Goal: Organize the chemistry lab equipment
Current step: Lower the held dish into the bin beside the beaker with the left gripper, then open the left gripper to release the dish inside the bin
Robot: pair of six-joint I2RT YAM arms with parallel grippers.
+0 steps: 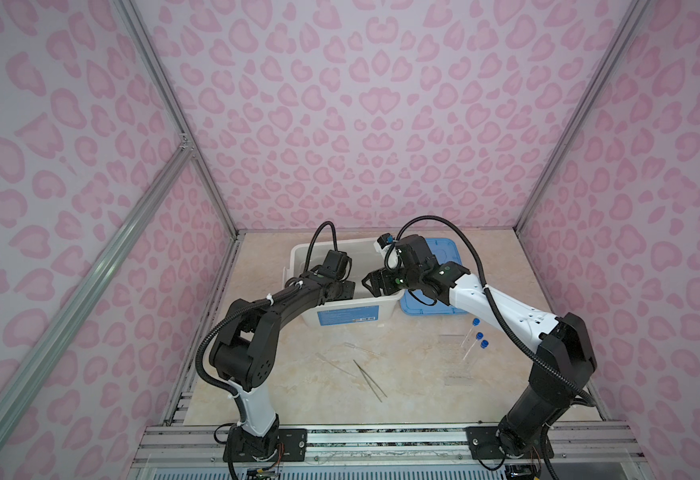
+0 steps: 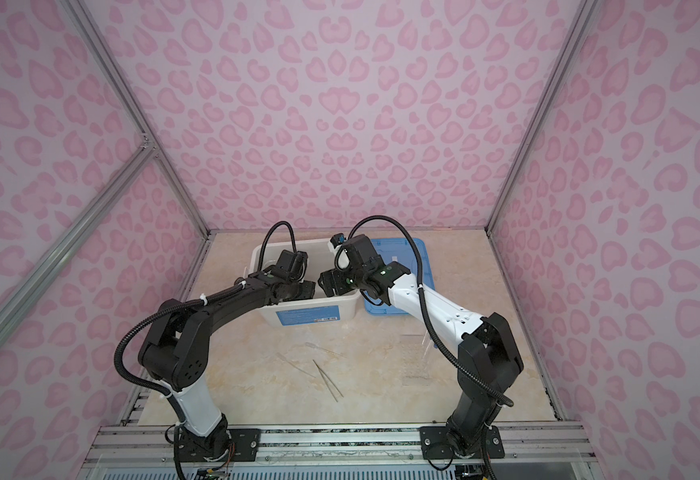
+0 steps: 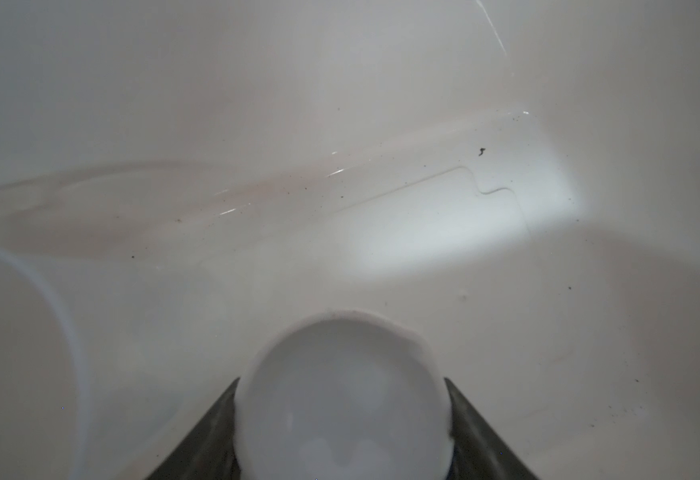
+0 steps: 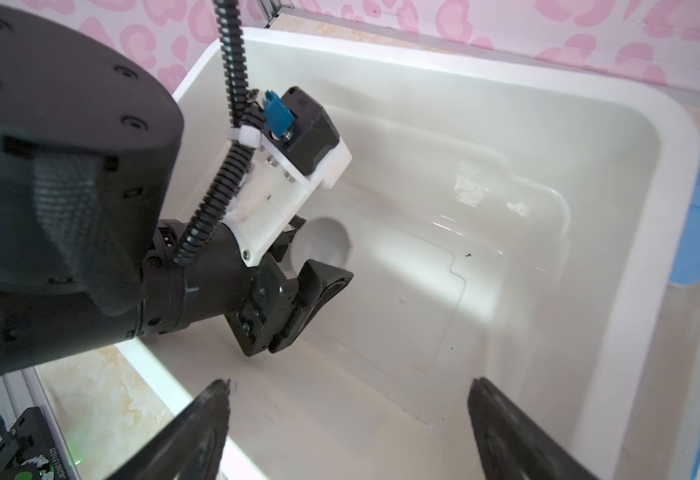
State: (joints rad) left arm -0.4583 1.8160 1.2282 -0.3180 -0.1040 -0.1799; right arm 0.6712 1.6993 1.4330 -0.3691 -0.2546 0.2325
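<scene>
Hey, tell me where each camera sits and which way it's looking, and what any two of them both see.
Top views: high behind the robot's bases, looking down at the table; left arm and right arm reach to the white box.
Left wrist: inside the box, facing its floor; left jaws clamp a small white dish.
Right wrist: over the box, looking down into it; open right jaws show, left arm beyond.
Shared: both wrist views show that dish and the box floor.
</scene>
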